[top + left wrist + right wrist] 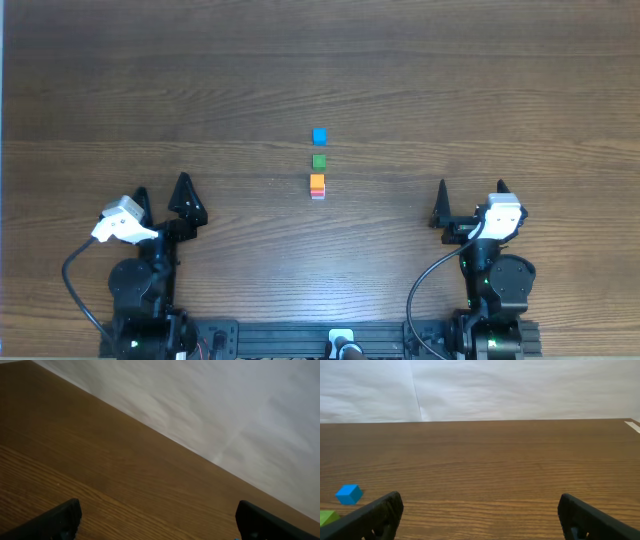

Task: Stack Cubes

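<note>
Where the wooden table [520, 80] runs up its middle, the cubes stand in one line.
Blue cube [319, 136] is farthest from the arms. Green cube [319, 161] is next, apart from it. Orange cube [317, 181] is nearest, stacked on a reddish cube [317, 195]. Left gripper [162, 197] and right gripper [470, 203] are near their bases, jaws wide, holding nothing, well apart from the cubes.

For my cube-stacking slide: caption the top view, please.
Blue cube, green cube and orange-topped stack aligned centrally; left tool and right tool open, flanking.
</note>
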Tool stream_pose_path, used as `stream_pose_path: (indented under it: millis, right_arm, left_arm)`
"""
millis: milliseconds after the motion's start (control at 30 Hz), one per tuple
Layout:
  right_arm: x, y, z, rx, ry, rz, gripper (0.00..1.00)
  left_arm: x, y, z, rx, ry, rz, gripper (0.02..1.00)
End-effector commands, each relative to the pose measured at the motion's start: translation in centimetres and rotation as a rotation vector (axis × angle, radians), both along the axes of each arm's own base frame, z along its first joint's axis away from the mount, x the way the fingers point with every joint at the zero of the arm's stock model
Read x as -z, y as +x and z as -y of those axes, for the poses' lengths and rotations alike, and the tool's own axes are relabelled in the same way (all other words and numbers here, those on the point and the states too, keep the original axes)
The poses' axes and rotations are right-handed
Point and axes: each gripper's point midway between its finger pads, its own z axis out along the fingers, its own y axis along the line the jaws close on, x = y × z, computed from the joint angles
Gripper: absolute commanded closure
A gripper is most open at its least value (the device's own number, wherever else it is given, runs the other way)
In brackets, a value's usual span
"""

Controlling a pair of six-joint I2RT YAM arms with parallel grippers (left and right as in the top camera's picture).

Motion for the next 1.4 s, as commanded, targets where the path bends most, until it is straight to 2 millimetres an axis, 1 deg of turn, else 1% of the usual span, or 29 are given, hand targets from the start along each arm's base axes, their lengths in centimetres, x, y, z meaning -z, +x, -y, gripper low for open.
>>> stream_pose_path:
  millis: [33,333,400,467,567,700,833,900,1067,1167,1267,1333,1400]
  right_arm:
    - [0.1,0.0,0.0,-0.003,-0.001,0.004,0.007]
    - [0.1,0.0,0.0,-0.003,-0.001,0.005,0.007]
    - [0.1,0.0,0.0,-0.003,-0.001,0.005,0.009]
    - [0.1,0.0,0.0,-0.003,-0.001,0.004,0.007]
    - [0.1,0.0,0.0,-0.003,-0.001,0.004,0.007]
    - [0.1,0.0,0.0,-0.003,-0.001,0.004,0.007]
    - [0.1,0.0,0.0,-0.003,-0.001,0.005,0.009]
    - [0.1,0.0,0.0,-0.002,0.036,0.004,0.007]
    - [-0.3,-0.1,-1.5,-0.085,0.056,0.011,0.007]
    - [-1.8,-0.4,-2.5,-0.145,0.058,0.039,0.007]
    - [-4.5,-1.0,-3.2,-0.186,0.057,0.068,0.007]
    - [-9.1,-1.7,-3.5,-0.204,0.057,0.077,0.009]
    - [-11.5,-1.8,-3.5,-0.204,0.026,0.042,0.009]
  left_arm:
    - [-0.1,0.0,0.0,0.002,0.015,0.009,0.018]
    - [0.0,0.0,-0.1,-0.002,0.025,0.006,0.018]
    - [0.0,0.0,-0.1,0.006,0.114,-0.002,0.018]
    - [0.0,0.0,0.0,0.025,0.311,-0.016,0.018]
    - [0.0,0.0,0.0,0.036,0.447,-0.028,0.018]
    - [0.1,0.0,0.0,0.042,0.498,-0.037,0.018]
    - [0.9,0.2,0.3,0.072,0.532,-0.07,0.018]
    - [1.4,0.3,0.5,0.091,0.53,-0.087,0.018]
    - [2.6,0.4,0.6,0.109,0.525,-0.136,0.018]
    - [3.0,0.4,0.6,0.114,0.523,-0.154,0.018]
    - [3.3,0.4,0.6,0.117,0.522,-0.166,0.02]
    - [3.4,0.4,0.6,0.118,0.522,-0.17,0.018]
    - [3.4,0.4,0.6,0.118,0.522,-0.17,0.018]
